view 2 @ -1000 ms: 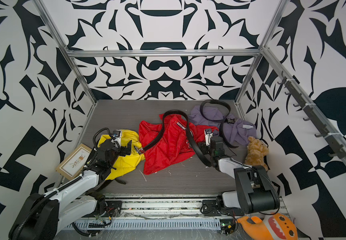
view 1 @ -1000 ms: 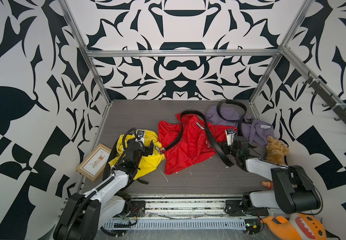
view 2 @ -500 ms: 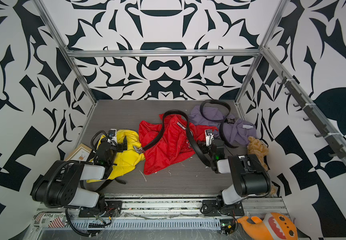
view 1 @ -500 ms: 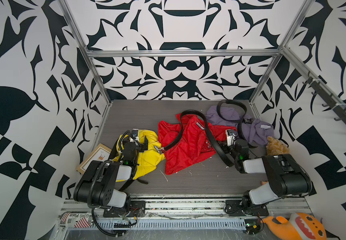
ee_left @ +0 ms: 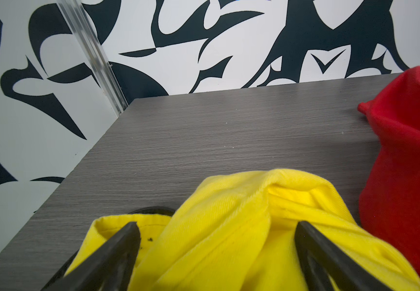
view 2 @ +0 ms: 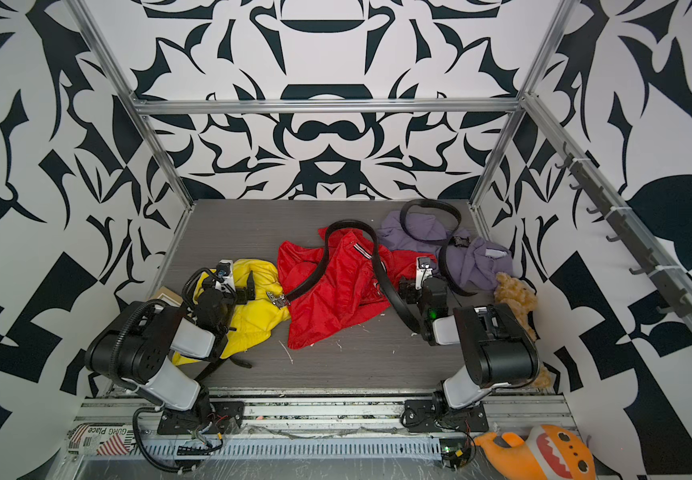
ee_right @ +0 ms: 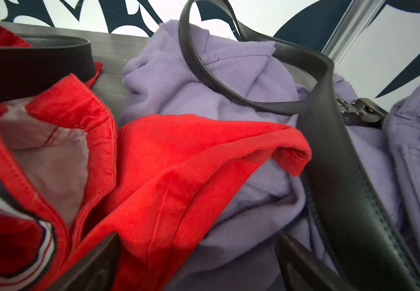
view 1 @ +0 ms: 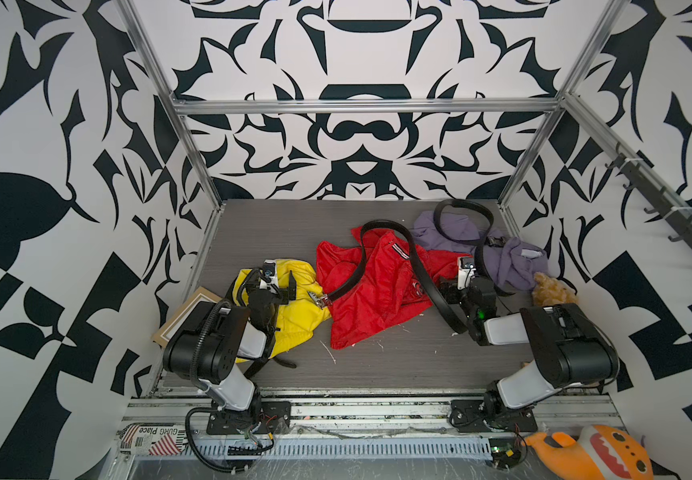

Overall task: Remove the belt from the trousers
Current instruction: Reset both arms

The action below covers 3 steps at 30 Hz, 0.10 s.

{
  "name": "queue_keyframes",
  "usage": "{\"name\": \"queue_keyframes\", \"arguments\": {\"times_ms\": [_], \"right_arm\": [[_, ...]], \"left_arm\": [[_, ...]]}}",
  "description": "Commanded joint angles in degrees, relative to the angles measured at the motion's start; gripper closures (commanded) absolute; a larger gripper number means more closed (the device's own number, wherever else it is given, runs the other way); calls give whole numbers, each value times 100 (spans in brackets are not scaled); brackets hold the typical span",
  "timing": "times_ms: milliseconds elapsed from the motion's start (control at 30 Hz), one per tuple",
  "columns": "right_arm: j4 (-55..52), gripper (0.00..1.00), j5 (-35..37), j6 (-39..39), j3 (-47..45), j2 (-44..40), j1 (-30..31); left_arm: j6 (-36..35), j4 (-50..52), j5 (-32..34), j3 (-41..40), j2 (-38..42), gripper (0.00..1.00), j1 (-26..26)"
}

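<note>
Red trousers (view 1: 369,299) lie mid-table with a black belt (view 1: 352,278) looped loosely over them, its buckle end resting next to the yellow trousers (view 1: 294,307). Purple trousers (view 1: 502,266) at the back right carry a second black belt (view 1: 465,208), which stands up in a loop. My left gripper (view 1: 271,286) is open above the yellow cloth (ee_left: 229,214), holding nothing. My right gripper (view 1: 460,291) is open where the red cloth (ee_right: 178,156) overlaps the purple cloth (ee_right: 241,75). The purple pair's belt (ee_right: 342,163) runs just beside one of its fingers.
A framed picture (view 1: 186,311) lies at the left edge, partly under my left arm. A brown teddy (view 1: 552,291) sits by the right wall. An orange plush toy (view 1: 585,453) and a printed packet (view 1: 149,436) lie outside the front rail.
Both arms have folded up and back toward the front rail. The grippers stay nearly in place and open. The clothes and belts have not moved.
</note>
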State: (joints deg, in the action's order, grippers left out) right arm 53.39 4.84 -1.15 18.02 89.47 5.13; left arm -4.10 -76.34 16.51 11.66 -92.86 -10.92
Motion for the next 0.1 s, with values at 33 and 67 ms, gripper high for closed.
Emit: {"name": "queue_keyframes", "arguments": {"times_ms": [33,67], "right_arm": [[31,1,245,33,184,-8,16],[46,1,245,27,176,-7,19]], "left_arm": [[-41,-39,133,-5,-28,1,43],[-43,-31,139,2,-28,1,42]]}}
